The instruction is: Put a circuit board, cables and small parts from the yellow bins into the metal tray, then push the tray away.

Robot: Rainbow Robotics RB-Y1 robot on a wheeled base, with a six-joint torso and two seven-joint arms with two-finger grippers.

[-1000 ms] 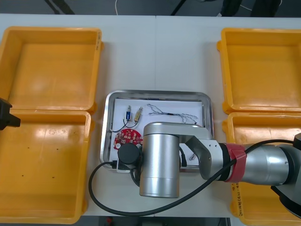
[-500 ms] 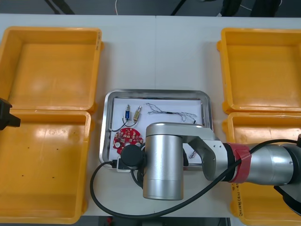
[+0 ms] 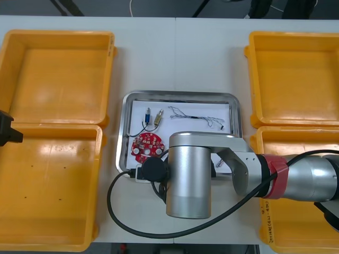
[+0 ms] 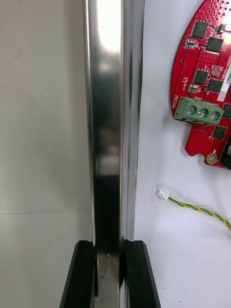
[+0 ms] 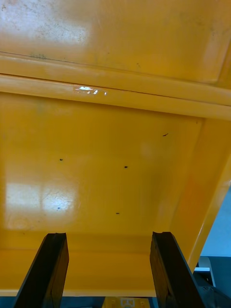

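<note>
The metal tray [image 3: 180,94], white inside, lies between the yellow bins. It holds a round red circuit board [image 3: 146,146], two small metal parts [image 3: 153,117], a thin cable [image 3: 197,117] and a black cable. My right arm [image 3: 190,180] covers the tray's near edge. In the right wrist view my right gripper [image 4: 109,274] is shut on the tray's shiny rim [image 4: 108,120], which runs between the fingers. Beside the rim lie the circuit board [image 4: 207,82] and a twisted yellow cable [image 4: 197,208]. My left gripper [image 5: 108,269] hangs open above a yellow bin, with nothing between its fingers.
Two yellow bins stand on the left [image 3: 55,74] [image 3: 50,185] and two on the right [image 3: 294,79] [image 3: 312,143]. Bare table stretches beyond the tray's far edge. My left arm [image 3: 8,129] sits at the left edge between the left bins.
The tray has slid away from me and slightly right, with my right arm following it. The left arm has not moved.
</note>
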